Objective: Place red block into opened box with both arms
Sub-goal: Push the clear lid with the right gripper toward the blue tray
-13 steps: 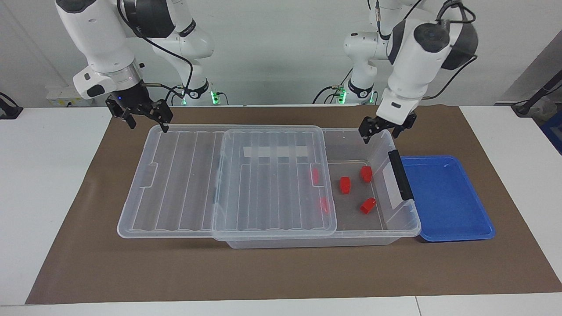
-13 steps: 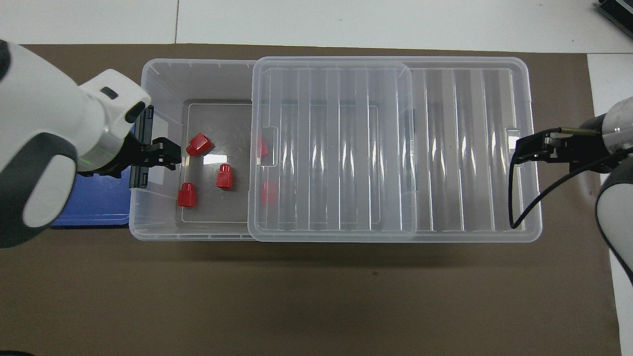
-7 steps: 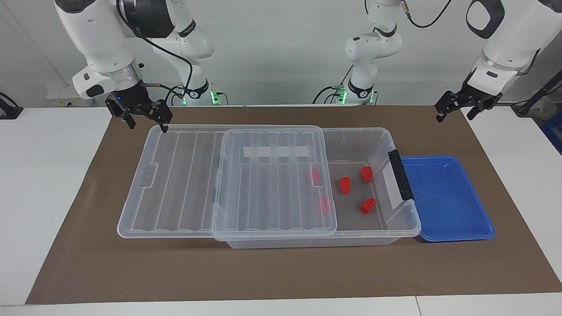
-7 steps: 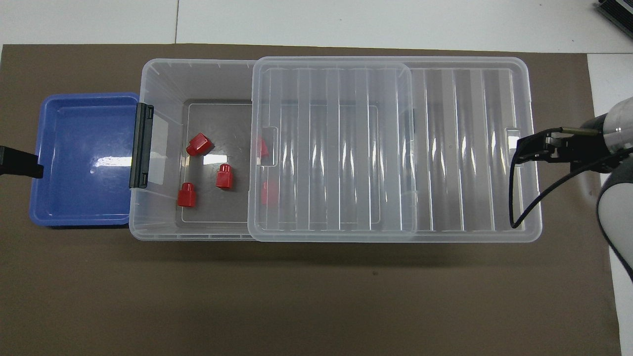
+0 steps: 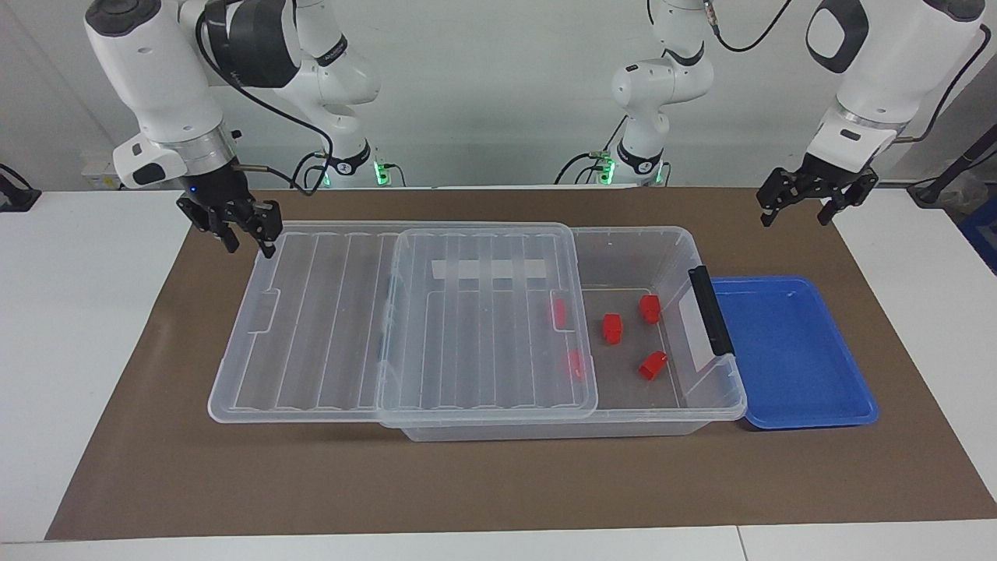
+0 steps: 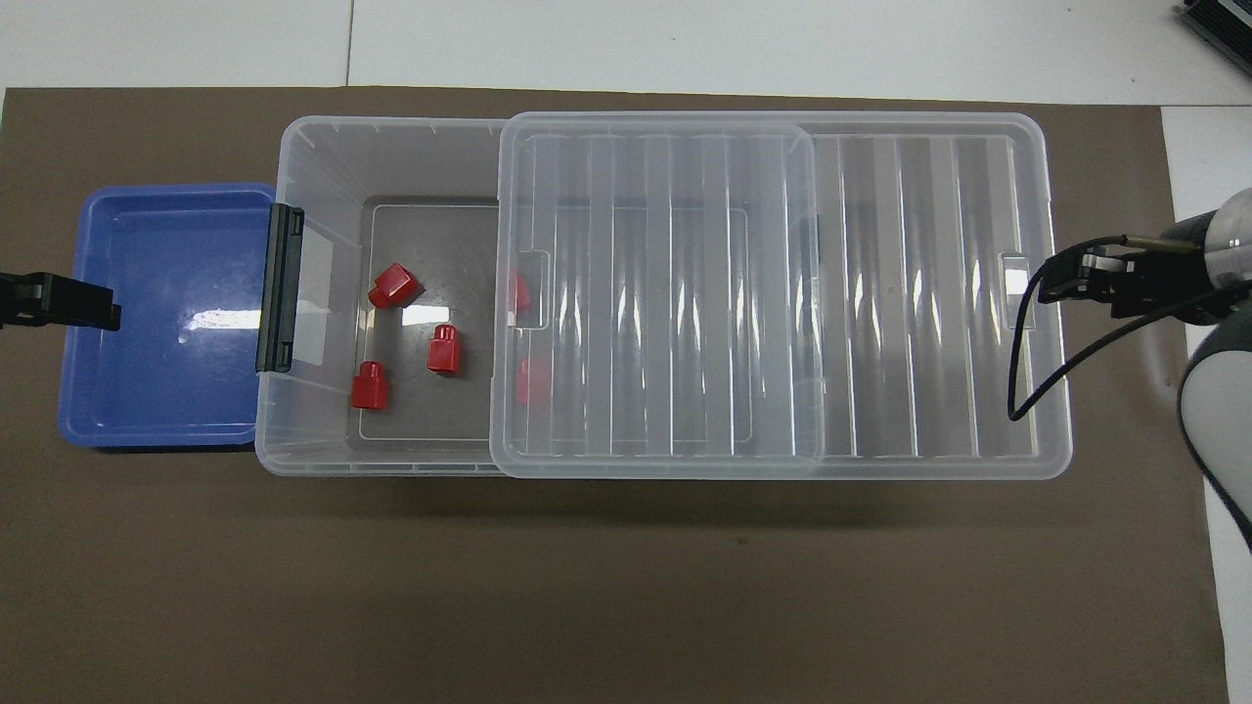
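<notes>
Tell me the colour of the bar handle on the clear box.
Black handle; clearest in the overhead view.

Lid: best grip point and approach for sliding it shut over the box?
Probably the lid's overhanging short edge, at its notch, toward the right arm's end. That end sticks out past the box with nothing beneath, so fingers can pinch the rim from outside. The right gripper hangs over that end; the left gripper is over the mat, near the blue tray.

No legible text, label, brand, number or sign found on any item in either view. A blank pale patch on the lid and another on the end wall of the box carry no readable marking.
</notes>
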Controlling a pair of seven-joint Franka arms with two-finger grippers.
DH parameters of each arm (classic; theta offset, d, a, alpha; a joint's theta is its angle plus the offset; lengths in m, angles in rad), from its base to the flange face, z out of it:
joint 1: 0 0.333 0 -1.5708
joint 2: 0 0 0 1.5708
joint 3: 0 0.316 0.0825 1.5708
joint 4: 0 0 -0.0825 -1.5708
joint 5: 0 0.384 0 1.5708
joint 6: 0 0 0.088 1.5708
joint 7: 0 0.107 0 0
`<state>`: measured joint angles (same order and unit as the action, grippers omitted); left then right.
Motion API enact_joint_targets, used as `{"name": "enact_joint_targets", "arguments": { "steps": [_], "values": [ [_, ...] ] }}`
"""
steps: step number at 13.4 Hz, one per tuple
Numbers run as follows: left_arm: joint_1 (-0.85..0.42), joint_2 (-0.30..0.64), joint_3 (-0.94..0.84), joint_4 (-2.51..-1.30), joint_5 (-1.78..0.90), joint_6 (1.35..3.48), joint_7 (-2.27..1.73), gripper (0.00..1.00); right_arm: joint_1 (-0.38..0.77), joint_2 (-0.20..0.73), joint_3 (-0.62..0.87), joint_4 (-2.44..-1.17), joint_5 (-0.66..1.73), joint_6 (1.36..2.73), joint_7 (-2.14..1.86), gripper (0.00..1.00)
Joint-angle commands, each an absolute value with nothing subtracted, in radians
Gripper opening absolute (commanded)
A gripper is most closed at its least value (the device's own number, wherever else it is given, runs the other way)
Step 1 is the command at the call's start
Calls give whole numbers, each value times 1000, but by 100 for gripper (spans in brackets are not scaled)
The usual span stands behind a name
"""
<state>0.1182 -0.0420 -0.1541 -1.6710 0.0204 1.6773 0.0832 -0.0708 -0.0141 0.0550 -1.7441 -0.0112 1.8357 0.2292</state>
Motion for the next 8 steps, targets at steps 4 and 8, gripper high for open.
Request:
{"name": "enact_joint_targets", "arguments": {
  "steps": [4, 8],
  "values": [
    [29, -60, -152, -1700, 28, 1706, 84, 100, -158, 3, 58, -1879, 8, 2044, 198, 0],
    [25, -67, -150, -1724, 28, 1718, 86, 100, -189, 55, 60, -1887, 9, 2091, 176, 0]
  ]
}}
